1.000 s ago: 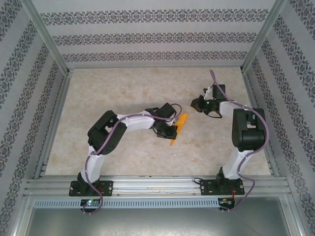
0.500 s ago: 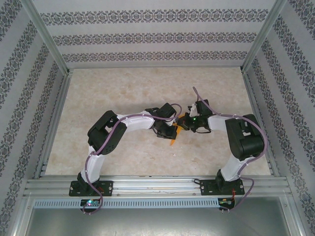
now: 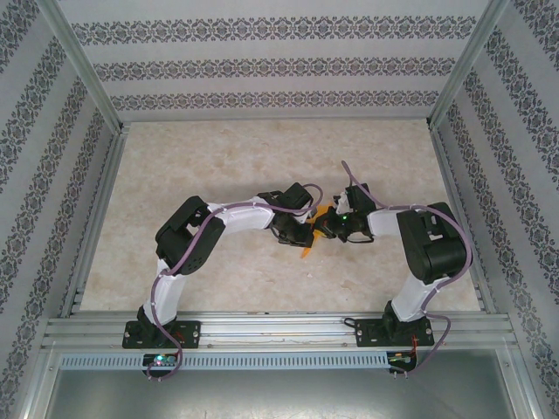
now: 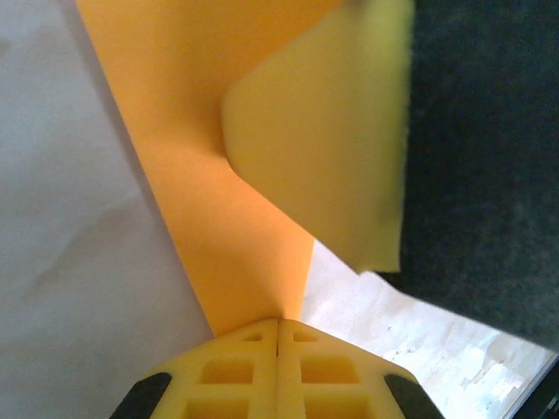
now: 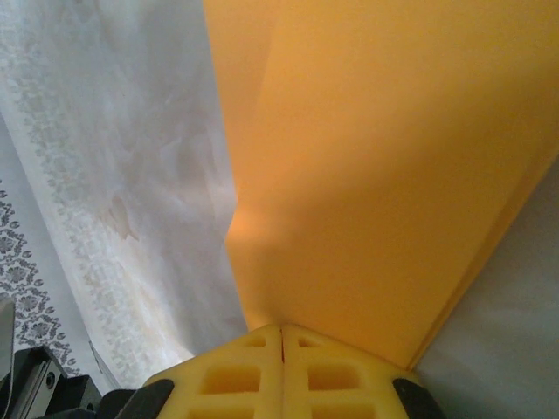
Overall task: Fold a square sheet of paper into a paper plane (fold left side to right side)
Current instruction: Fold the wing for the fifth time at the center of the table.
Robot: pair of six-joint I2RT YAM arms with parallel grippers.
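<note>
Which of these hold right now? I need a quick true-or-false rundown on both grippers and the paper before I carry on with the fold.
1. The left gripper and the right gripper are both shut. True.
2. The paper sits between the two arms, near the middle of the table. True.
3. The paper is a flat, unfolded square. False: part of it is curled over, and from above it looks like a narrow strip.
4. The right gripper hangs well clear of the paper. False: its closed tips are right at the paper, facing the left gripper.
</note>
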